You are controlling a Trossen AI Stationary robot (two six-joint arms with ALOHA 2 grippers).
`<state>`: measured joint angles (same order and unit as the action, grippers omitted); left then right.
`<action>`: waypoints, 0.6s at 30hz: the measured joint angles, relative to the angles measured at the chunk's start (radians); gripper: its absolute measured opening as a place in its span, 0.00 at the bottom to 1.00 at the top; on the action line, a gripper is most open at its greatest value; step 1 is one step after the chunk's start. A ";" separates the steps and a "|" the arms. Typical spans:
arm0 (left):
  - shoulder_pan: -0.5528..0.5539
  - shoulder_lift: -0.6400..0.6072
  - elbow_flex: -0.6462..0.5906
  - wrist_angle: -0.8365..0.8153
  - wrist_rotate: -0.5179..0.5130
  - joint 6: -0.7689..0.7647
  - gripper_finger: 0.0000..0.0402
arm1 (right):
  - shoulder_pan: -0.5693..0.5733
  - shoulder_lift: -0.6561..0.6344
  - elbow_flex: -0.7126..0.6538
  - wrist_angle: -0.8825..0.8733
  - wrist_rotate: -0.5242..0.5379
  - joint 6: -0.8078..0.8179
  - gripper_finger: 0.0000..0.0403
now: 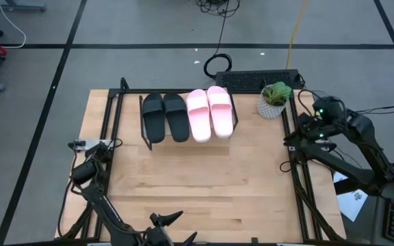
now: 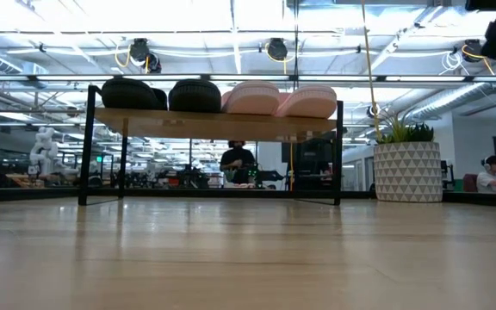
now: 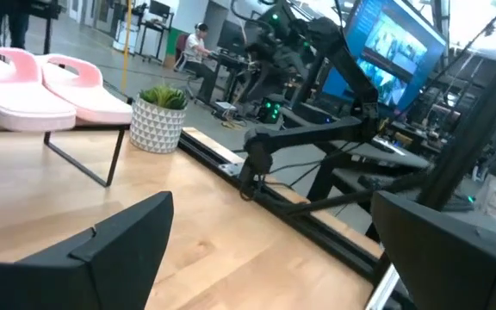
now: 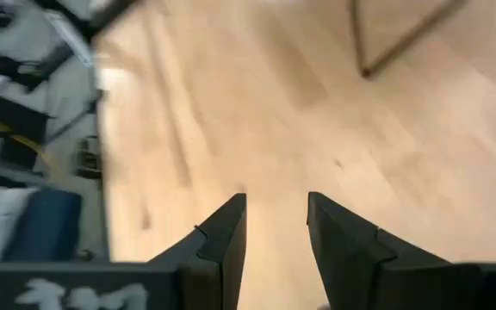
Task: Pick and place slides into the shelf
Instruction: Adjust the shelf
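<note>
Two black slides (image 1: 164,117) and two pale pink slides (image 1: 209,113) lie side by side, soles down, on top of the shelf (image 2: 213,125) at the table's far side. The left wrist view shows the pink slides (image 3: 41,86) on the plank. My left gripper (image 1: 176,229) is open at the table's near edge, pointing level toward the right side, with nothing between its fingers (image 3: 127,241). My right gripper (image 4: 275,215) hovers above the table's right edge (image 1: 296,140). It slants down at bare wood, open by a narrow gap with nothing in it.
A potted plant (image 1: 273,101) in a white patterned pot stands right of the shelf. A black keyboard (image 1: 258,80) lies behind it at the far edge. Black frame rails (image 1: 299,184) run along the table's left and right sides. Bare wood (image 1: 204,184) lies in front of the shelf.
</note>
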<state>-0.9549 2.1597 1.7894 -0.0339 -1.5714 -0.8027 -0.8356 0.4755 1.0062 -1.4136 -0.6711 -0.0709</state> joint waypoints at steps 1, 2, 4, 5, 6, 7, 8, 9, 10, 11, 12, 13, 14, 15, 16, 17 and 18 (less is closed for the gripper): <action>-0.006 0.000 -0.014 0.000 0.000 -0.007 0.98 | 0.000 -0.010 -0.018 -0.001 0.016 0.005 0.28; -0.011 0.000 -0.027 -0.001 0.000 -0.014 0.98 | 0.000 -0.021 -0.046 0.018 0.008 0.017 0.28; -0.024 -0.001 -0.049 -0.002 0.001 -0.020 0.98 | 0.000 -0.052 -0.123 0.104 -0.049 0.090 0.28; -0.030 -0.004 -0.061 -0.003 0.000 -0.026 0.98 | 0.000 -0.070 -0.169 0.163 -0.085 0.141 0.28; -0.035 -0.009 -0.073 -0.006 0.000 -0.044 0.98 | 0.000 -0.087 -0.221 0.228 -0.107 0.192 0.28; -0.043 -0.015 -0.089 -0.017 0.000 -0.072 0.98 | 0.000 -0.104 -0.275 0.297 -0.116 0.246 0.28; -0.052 -0.022 -0.104 -0.033 0.000 -0.110 0.98 | 0.001 -0.119 -0.329 0.364 -0.117 0.293 0.28; -0.060 -0.028 -0.119 -0.054 0.000 -0.151 0.98 | 0.003 -0.132 -0.378 0.427 -0.118 0.333 0.28; -0.068 -0.034 -0.134 -0.075 0.003 -0.190 0.98 | 0.010 -0.144 -0.431 0.493 -0.119 0.374 0.28; -0.077 -0.042 -0.149 -0.098 0.006 -0.229 0.98 | 0.022 -0.152 -0.478 0.558 -0.121 0.413 0.28; -0.087 -0.053 -0.171 -0.120 0.008 -0.272 0.98 | 0.036 -0.157 -0.525 0.628 -0.123 0.454 0.28; -0.093 -0.065 -0.192 -0.144 0.013 -0.316 0.98 | 0.052 -0.161 -0.569 0.697 -0.120 0.493 0.28; -0.098 -0.077 -0.211 -0.165 0.027 -0.366 0.98 | 0.072 -0.163 -0.613 0.780 -0.116 0.530 0.28; -0.099 -0.091 -0.231 -0.186 0.043 -0.415 0.98 | 0.091 -0.163 -0.656 0.875 -0.111 0.572 0.28; -0.099 -0.106 -0.253 -0.212 0.065 -0.468 0.98 | 0.115 -0.161 -0.702 0.984 -0.104 0.615 0.28; -0.099 -0.121 -0.273 -0.238 0.097 -0.519 0.98 | 0.138 -0.158 -0.747 1.101 -0.083 0.660 0.28; -0.092 -0.136 -0.292 -0.264 0.144 -0.573 0.98 | 0.166 -0.153 -0.794 1.216 -0.056 0.707 0.28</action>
<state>-1.0470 2.0235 1.4975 -0.2977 -1.4271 -1.3757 -0.6696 0.3226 0.2125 -0.1978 -0.7271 0.6358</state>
